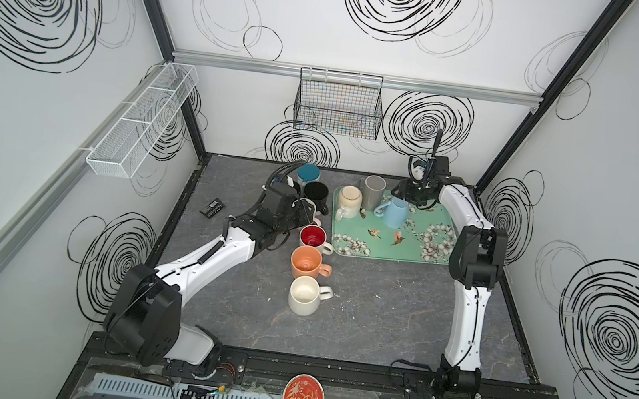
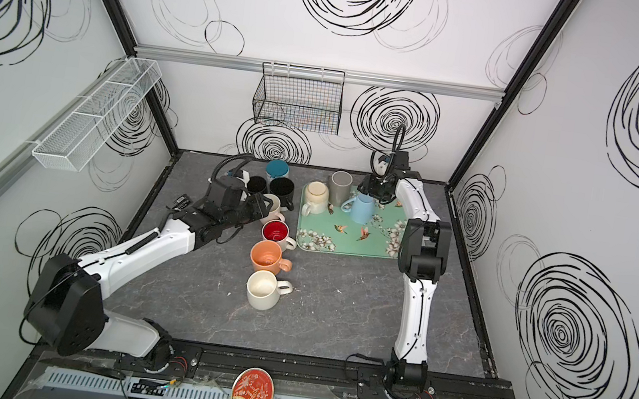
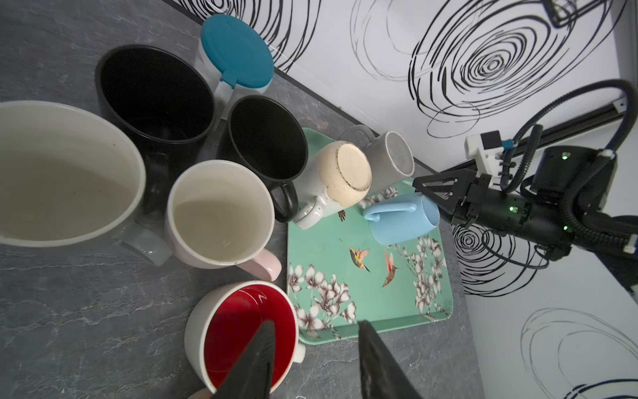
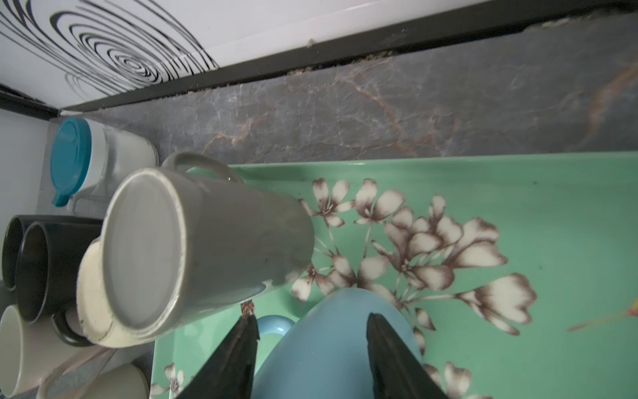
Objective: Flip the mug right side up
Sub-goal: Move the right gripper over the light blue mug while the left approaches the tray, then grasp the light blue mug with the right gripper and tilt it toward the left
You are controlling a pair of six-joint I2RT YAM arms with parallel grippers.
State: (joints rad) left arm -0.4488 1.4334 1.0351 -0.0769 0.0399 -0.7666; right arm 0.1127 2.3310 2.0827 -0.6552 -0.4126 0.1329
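A light blue mug (image 1: 395, 214) (image 2: 362, 208) stands bottom-up on the green flowered tray (image 1: 407, 250), its handle pointing left in both top views. My right gripper (image 4: 312, 317) (image 1: 404, 198) reaches in from the back right corner. Its fingers lie against opposite sides of the blue mug (image 4: 328, 345), and the handle shows beside one fingertip. In the left wrist view the blue mug (image 3: 400, 224) leans toward that gripper. My left gripper (image 3: 316, 324) (image 1: 305, 211) hangs open above the handle side of a red-lined mug (image 3: 241, 331), holding nothing.
A cream mug (image 1: 349, 200) and a grey mug (image 1: 372, 191) sit upside down on the tray's back left. Upright on the table are red (image 1: 313, 236), orange (image 1: 306, 261), cream (image 1: 304, 294) and black (image 1: 315, 192) mugs. A teal-lidded jar (image 1: 308, 174) stands behind them.
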